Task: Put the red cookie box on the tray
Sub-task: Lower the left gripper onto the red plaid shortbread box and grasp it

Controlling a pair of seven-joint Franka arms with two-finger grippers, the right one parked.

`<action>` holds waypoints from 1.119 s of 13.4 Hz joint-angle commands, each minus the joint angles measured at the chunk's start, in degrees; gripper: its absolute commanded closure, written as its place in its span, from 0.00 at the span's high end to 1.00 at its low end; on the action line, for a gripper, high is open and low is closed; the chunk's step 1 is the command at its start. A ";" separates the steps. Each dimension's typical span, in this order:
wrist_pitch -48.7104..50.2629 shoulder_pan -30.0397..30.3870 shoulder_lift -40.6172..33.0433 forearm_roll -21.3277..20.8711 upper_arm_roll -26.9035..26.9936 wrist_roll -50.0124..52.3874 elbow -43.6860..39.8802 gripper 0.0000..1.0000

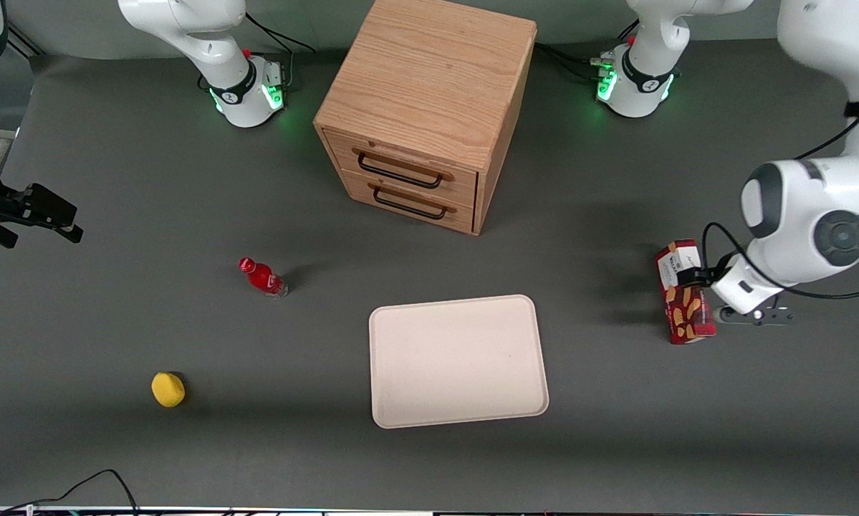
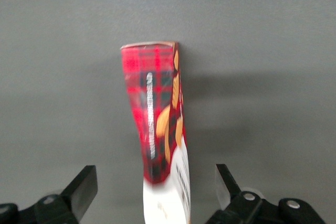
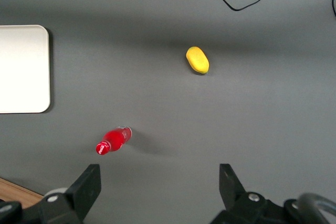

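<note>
The gripper point(image 2: 155, 190) is straddling the red cookie box point(image 1: 683, 292) with fingers spread, needing to pinch before carrying it to the tray point(image 1: 458, 360).

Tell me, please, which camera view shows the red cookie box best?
The left wrist view: the red cookie box fills the middle, standing between the open claw fingers, with none touching it. The front view shows it small, toward the working arm's end of the table, partly hidden by the claw and well clear of the tray. The right wrist view misses it.
</note>
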State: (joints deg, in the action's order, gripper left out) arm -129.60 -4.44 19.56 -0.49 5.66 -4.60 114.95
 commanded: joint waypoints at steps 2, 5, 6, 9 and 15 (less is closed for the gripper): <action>-9.17 0.31 3.12 0.84 0.23 -2.60 3.08 0.29; -8.48 0.57 3.30 0.84 0.23 -2.78 3.09 0.00; -8.13 0.66 2.86 0.84 0.23 -2.78 3.09 0.00; -3.32 0.66 0.32 3.63 0.23 -2.69 1.95 0.00; 32.60 0.05 -2.51 7.25 -0.11 5.98 -26.04 0.00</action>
State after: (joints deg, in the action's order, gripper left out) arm -108.83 -3.83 16.63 6.08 5.84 -3.26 100.78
